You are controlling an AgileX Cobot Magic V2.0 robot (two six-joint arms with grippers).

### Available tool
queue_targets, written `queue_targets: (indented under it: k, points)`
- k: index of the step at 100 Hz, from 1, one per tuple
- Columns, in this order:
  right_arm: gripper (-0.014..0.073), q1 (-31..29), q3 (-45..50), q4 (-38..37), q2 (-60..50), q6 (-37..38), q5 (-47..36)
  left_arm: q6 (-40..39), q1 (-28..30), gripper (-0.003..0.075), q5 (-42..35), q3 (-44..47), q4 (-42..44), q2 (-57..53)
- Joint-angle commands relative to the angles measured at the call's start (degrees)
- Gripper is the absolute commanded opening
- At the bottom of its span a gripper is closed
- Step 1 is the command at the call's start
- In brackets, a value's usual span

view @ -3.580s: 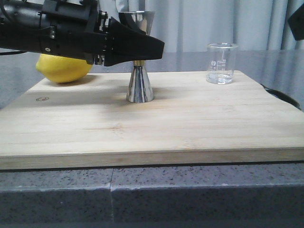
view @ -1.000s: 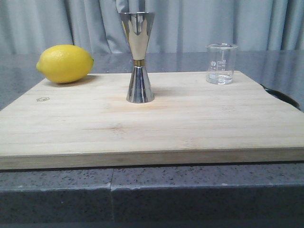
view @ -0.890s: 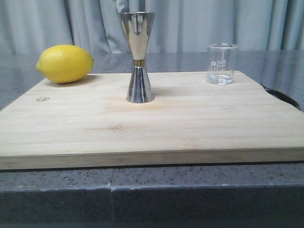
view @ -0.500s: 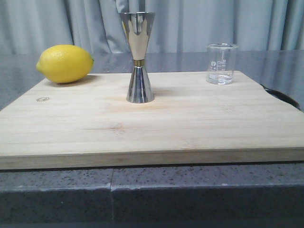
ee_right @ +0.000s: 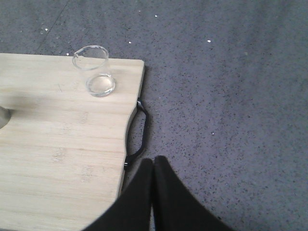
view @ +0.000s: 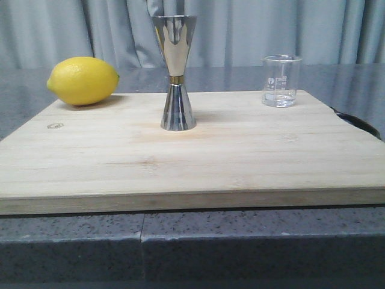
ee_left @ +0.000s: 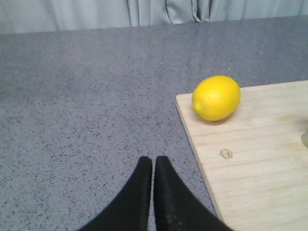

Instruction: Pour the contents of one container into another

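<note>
— Wooden board (view: 240, 156) as the landmark: what sits on it, from the left?

— A lemon (view: 83, 80) at its far left corner, the steel jigger (view: 175, 72) upright near its middle, and the glass beaker (view: 280, 80) upright at its far right corner.

— And the grippers?

— The left gripper (ee_left: 152, 166) is pinched together, empty, over the counter (ee_left: 86, 106) left of the board. The right gripper (ee_right: 153, 166), likewise closed and empty, hangs beside the board's black handle (ee_right: 137, 134).

A steel jigger (view: 174, 72) stands upright near the middle of a wooden cutting board (view: 198, 162). A clear glass beaker (view: 280, 80) stands well apart at the board's far right corner. A lemon (view: 83, 80) lies at its far left edge, on the wood.
</note>
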Motion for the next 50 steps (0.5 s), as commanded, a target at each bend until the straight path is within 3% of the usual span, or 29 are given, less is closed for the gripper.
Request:
queue_targets:
  k: [1, 25, 50]
  points:
    - [-0.0071, -0.3, -1.9, -0.5, 0.0, 0.0, -4.5, 5.3, 4.0, -0.0019, -11.3, 4.2, -4.0, -3.6]
    - [-0.0071, -0.3, -1.9, -0.5, 0.0, 0.0, -4.5, 7.5, 10.3, -0.0019, -29.7, 24.2, -6.2, -17.7]
    - [-0.0071, -0.3, -1.9, -0.5, 0.0, 0.0, -4.5, 7.5, 11.0, -0.0019, -38.8, 38.1, -6.2, -27.1]
